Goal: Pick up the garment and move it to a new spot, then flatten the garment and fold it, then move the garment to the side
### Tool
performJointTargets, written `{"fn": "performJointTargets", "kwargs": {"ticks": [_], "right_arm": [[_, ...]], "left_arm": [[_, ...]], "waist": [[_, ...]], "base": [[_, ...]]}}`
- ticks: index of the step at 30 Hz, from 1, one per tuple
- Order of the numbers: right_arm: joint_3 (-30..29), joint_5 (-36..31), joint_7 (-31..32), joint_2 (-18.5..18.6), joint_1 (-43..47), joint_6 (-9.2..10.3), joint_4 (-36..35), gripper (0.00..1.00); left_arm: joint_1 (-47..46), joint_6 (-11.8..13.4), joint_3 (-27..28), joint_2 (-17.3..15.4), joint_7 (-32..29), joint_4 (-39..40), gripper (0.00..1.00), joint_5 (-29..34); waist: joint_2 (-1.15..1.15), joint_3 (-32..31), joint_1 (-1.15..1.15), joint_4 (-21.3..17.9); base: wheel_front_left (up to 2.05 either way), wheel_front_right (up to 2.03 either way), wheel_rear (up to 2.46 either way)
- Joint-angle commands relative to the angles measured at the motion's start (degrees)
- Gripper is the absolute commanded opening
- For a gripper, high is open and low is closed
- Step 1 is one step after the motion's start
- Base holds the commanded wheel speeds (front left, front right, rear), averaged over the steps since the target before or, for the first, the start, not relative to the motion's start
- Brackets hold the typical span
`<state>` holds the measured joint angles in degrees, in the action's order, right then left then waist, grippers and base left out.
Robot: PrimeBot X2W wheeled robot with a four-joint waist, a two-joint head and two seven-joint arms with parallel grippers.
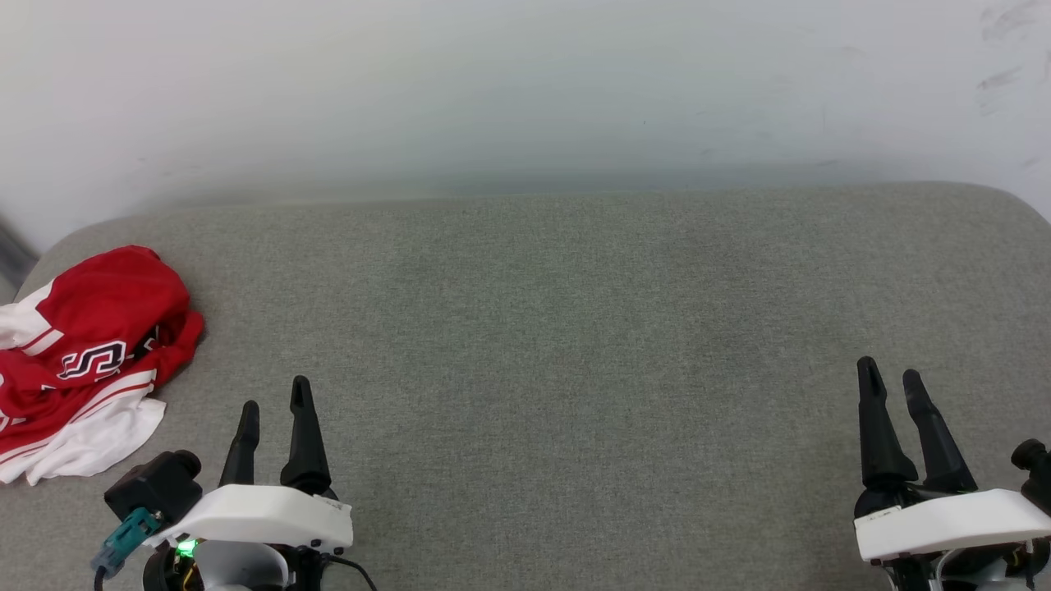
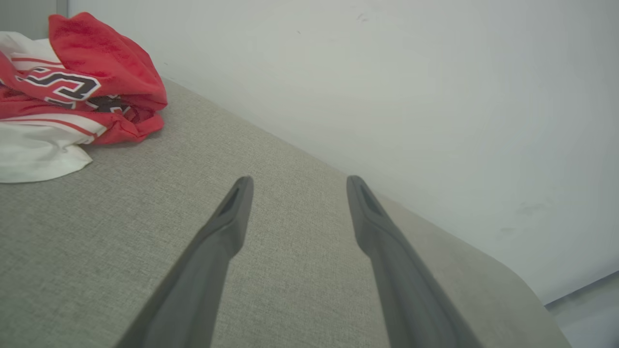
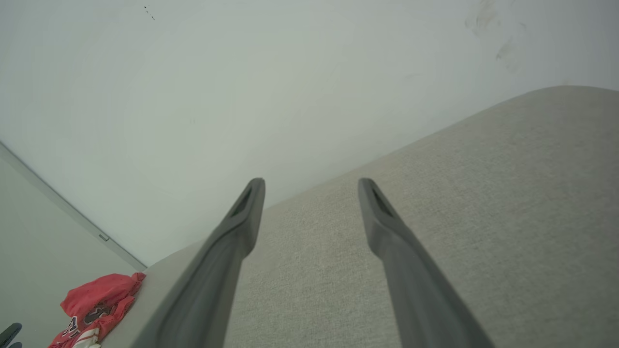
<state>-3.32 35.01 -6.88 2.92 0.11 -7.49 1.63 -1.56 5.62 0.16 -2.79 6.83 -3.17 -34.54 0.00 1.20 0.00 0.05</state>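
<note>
The left pincer, two long dark tapered fingers on a white housing, sits at the lower left of the head view with its jaws spread wide and nothing between them. In its own wrist view only the bare weave shows in the gap between the fingers. The right pincer, built the same way, stands at the lower right, well apart from the left one. It is likewise fully parted and holds nothing, and its fingers point up toward the back wall. Both hover over a broad grey-green woven fabric cushion with rounded corners, which runs back to a pale off-white wall bearing a few faint scuff marks. The red jersey shirt with white sleeves and red-and-white striped trim lies crumpled in a loose heap at the cushion's far left end, near its rounded back corner. A black, white-outlined letter "S" shows on an upper fold, and a white sleeve spills toward the front. The heap lies to the left of the left pincer, near it but not touching, and far from the right pincer.
</note>
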Motion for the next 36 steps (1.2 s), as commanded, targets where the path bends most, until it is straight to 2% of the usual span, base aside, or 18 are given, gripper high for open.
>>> {"fn": "performJointTargets", "kwargs": {"ticks": [1, 20, 36], "right_arm": [[0.07, -2.03, -0.54, 0.0, -0.1, 0.0, -1.08, 1.0], [0.77, -14.48, -3.41, -0.02, 1.59, 0.0, -2.3, 1.0], [1.41, -22.05, -5.43, -0.04, 2.84, 0.0, -3.35, 1.0]], "left_arm": [[-0.02, 0.37, -0.39, -0.23, 0.64, 0.99, 1.0, 1.91], [1.34, 2.51, -3.66, -1.42, 3.48, 1.69, 1.0, 13.79], [2.24, 1.92, -5.63, -1.49, 5.54, 2.34, 1.0, 21.44]], "waist": [[0.0, 0.0, 0.0, 0.0], [0.0, 0.04, 0.0, 0.23], [0.0, 0.08, 0.0, 0.09]], "base": [[0.0, 0.0, 0.0], [0.0, 0.0, 0.0], [0.0, 0.0, 0.0]]}}
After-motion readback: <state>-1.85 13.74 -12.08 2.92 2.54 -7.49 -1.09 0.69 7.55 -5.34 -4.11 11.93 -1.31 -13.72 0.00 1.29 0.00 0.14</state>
